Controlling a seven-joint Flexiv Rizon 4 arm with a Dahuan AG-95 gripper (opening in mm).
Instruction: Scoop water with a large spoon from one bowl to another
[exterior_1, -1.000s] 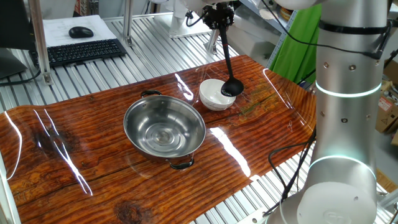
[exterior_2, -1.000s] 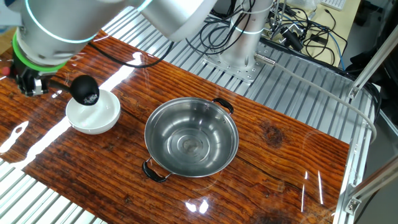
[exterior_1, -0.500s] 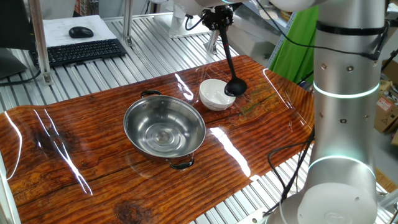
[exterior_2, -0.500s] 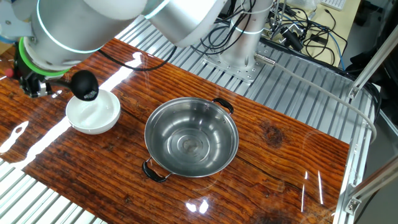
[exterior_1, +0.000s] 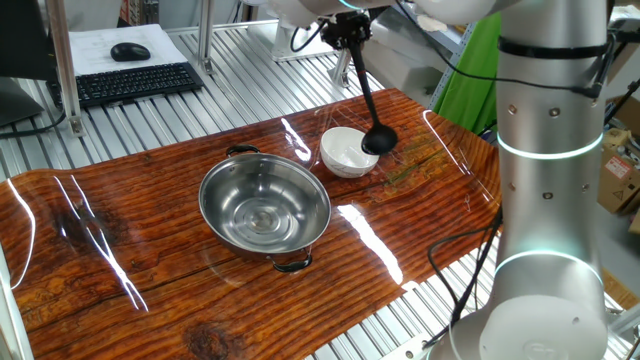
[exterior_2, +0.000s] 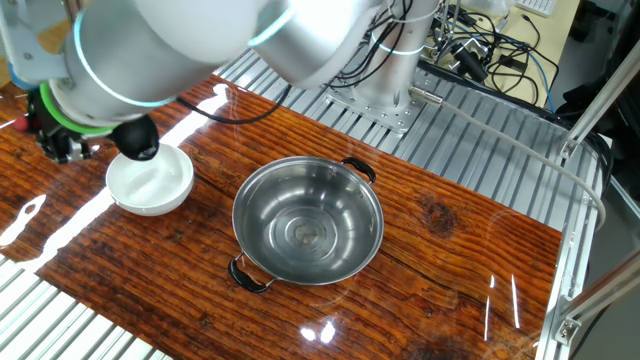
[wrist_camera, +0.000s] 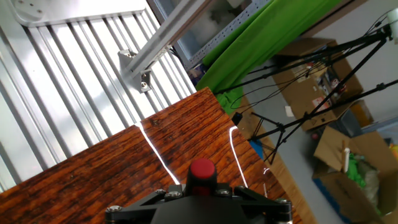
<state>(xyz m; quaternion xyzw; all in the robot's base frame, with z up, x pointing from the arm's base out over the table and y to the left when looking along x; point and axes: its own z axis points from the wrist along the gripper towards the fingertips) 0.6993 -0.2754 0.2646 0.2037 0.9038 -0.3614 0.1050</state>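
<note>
Wood-grain table (exterior_1: 150, 250) spreads under me, ribbed metal around it. Nearest the camera, well away from my gripper (exterior_1: 348, 30), sits the steel bowl (exterior_1: 265, 205). Farther on, below my gripper, is the white bowl (exterior_1: 345, 150). My jaws are clamped on the black ladle (exterior_1: 368, 95), whose scoop hangs at that bowl's rim. Behind: keyboard (exterior_1: 135, 82), mouse (exterior_1: 130, 52).

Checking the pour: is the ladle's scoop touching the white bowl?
Cannot tell. In both fixed views the ladle overlaps the white bowl's rim, showing no clear gap or contact.

Robotics lab, aluminium frame (exterior_2: 500, 140), cables (exterior_2: 470, 45)
</note>
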